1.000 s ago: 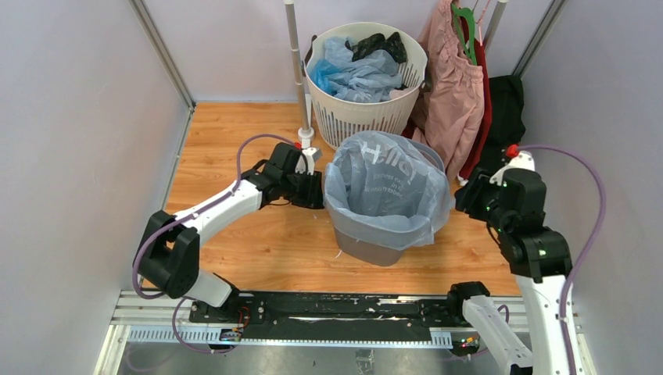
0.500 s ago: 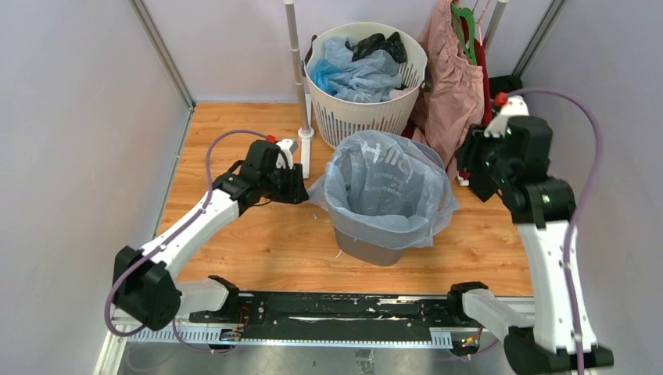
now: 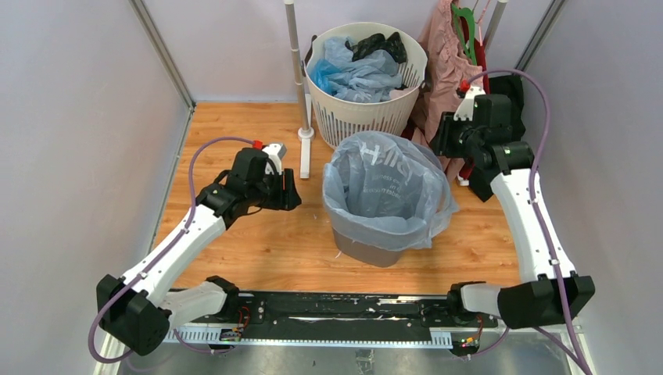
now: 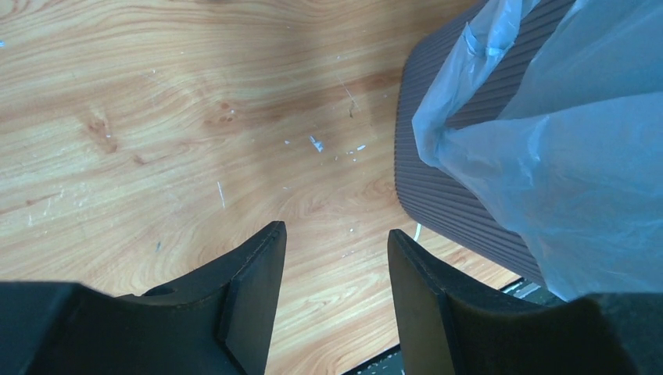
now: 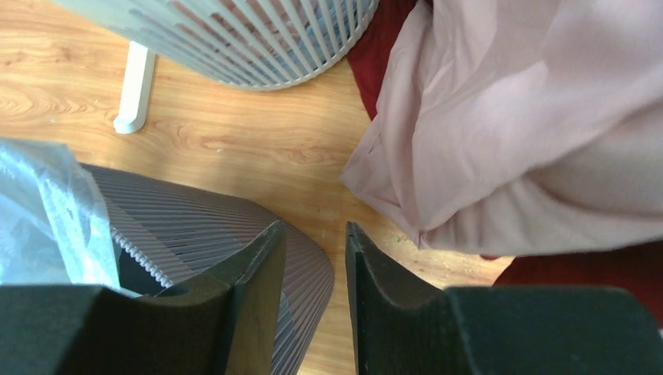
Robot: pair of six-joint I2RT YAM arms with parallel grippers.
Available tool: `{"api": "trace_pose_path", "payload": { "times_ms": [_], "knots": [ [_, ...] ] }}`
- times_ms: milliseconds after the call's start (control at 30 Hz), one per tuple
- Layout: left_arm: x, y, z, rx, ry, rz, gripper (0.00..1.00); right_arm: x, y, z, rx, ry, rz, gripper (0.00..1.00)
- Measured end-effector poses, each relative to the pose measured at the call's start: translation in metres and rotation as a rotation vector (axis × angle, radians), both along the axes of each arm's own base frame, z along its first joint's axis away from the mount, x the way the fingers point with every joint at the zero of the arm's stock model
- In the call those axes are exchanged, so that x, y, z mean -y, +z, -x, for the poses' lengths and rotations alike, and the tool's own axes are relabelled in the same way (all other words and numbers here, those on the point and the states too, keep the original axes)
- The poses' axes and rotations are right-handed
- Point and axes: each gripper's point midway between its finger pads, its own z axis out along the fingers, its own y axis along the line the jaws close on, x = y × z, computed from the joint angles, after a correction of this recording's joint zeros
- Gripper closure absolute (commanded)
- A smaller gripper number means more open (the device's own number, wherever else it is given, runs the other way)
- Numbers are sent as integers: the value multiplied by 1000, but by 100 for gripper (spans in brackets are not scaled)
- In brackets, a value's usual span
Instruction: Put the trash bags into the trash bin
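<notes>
My left gripper [image 4: 335,234] now has its fingers [image 4: 250,289] spread, with nothing but the wooden floor [image 4: 156,117] between them. A second ago they were right at the left lip of the blue bag [image 3: 387,183], so I read that as having let the edge go. The bag sits in the grey bin [image 3: 375,254], mouth open and rim folded down over the bin's edge except at the far right, so this one isn't fully seated. The right gripper [image 5: 314,228] shows only a narrow gap between its fingers and holds nothing, and it has swung from the bin's right side up toward the pink garment [image 5: 500,117]. What look like spare bags [image 3: 352,78] lie in the white basket [image 3: 367,117] behind. The left arm is drawn back and stretched low to the left, its gripper apart from the bin, while the right arm reaches up and forward, wrist tipped down near the bin's far right corner
</notes>
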Motion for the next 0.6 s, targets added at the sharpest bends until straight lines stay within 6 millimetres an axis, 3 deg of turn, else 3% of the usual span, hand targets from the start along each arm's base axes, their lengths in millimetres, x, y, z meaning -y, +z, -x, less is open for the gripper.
{"api": "trace_pose_path", "payload": {
  "times_ms": [100, 333, 467, 600],
  "knots": [
    [-1, 4, 4, 7, -1, 7, 45, -4, -1, 13, 21, 29, -23, 62],
    [-1, 15, 7, 14, -8, 16, 46, -20, -18, 68, 15, 129, -96, 63],
    [-1, 35, 8, 40, -12, 31, 46, -29, -39, 99, -46, 178, -140, 63],
    [-3, 60, 14, 90, -15, 58, 46, -40, -42, 127, -49, 223, -206, 63]
  ]
}}
